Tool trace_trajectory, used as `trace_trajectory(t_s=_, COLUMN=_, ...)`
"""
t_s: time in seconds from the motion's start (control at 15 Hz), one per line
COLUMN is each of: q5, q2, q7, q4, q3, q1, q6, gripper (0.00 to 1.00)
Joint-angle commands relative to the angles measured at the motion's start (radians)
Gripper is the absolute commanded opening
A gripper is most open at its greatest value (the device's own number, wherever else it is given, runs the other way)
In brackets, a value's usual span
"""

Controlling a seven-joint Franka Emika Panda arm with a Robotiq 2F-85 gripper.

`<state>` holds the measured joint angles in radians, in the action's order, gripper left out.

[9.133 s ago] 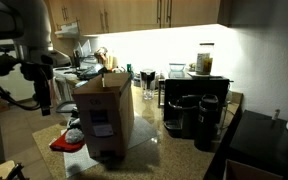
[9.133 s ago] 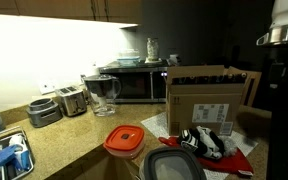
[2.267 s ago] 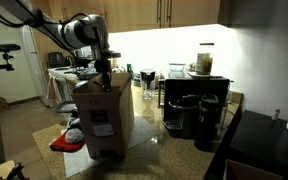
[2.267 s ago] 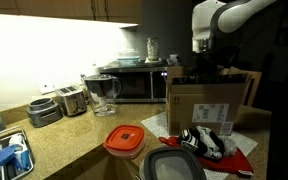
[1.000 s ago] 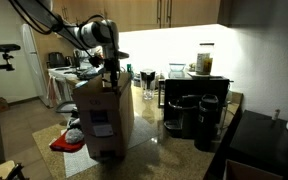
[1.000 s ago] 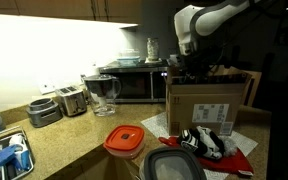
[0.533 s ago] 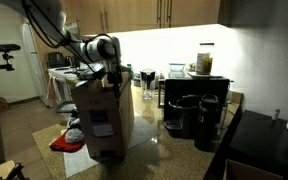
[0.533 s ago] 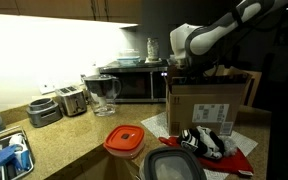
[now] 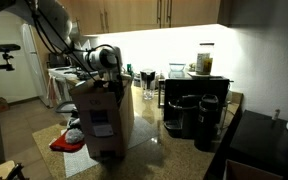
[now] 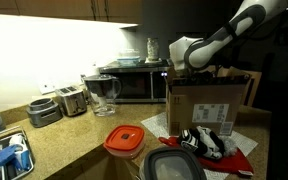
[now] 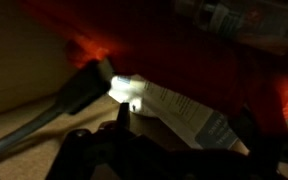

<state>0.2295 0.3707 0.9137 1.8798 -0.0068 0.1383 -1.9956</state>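
My pincer (image 11: 162, 150) is down inside the open cardboard box (image 9: 102, 115), so in both exterior views the box wall hides it and only my arm (image 10: 189, 50) shows, bent over the top edge. In the wrist view my two dark fingers (image 11: 76, 150) stand wide apart at the bottom of the picture: the pincer is open and holds nothing.

Just beyond the fingers, in the dim box, lies a white packet (image 11: 174, 105). It is long, lies slantwise and catches a bright spot of light at its left end. I cannot tell whether my fingers touch it; it looks close but apart. A dark strap or cable (image 11: 49, 115) runs from that bright end down to the near left. Behind both there is a red glow (image 11: 114, 45), too blurred to name.

The box stands upright on the kitchen counter (image 10: 74, 135), flaps up, with a white label (image 10: 212, 112) on its side. In an exterior view a black coffee machine (image 9: 194, 115) stands to its right, and something red (image 9: 64, 143) lies at its near left corner. In an exterior view an orange lid (image 10: 125, 140) and a dark tub (image 10: 176, 166) lie near the box, with a glass pitcher (image 10: 103, 92), a toaster (image 10: 72, 100) and a microwave (image 10: 134, 85) further left.
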Motion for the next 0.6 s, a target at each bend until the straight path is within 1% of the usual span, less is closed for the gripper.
trace_trajectory(t_s=0.0, q5=0.011, q2=-0.015, q7=0.015, q4=0.039, q3=-0.011, q1=0.012, q6=-0.032, gripper=1.0)
trace_trajectory(t_s=0.07, q5=0.01, q2=-0.017, q7=0.016, q4=0.042, q3=-0.011, q1=0.012, q6=-0.034, gripper=0.75)
trace_trajectory(t_s=0.13, q5=0.01, q2=-0.019, q7=0.015, q4=0.044, q3=-0.01, q1=0.013, q6=-0.034, gripper=0.74)
trace_trajectory(t_s=0.33, q5=0.011, q2=-0.023, q7=0.013, q4=0.05, q3=-0.008, q1=0.018, q6=-0.037, gripper=0.53)
trace_trajectory(t_s=0.53, q5=0.011, q2=-0.025, q7=0.012, q4=0.053, q3=-0.006, q1=0.024, q6=-0.036, gripper=0.34)
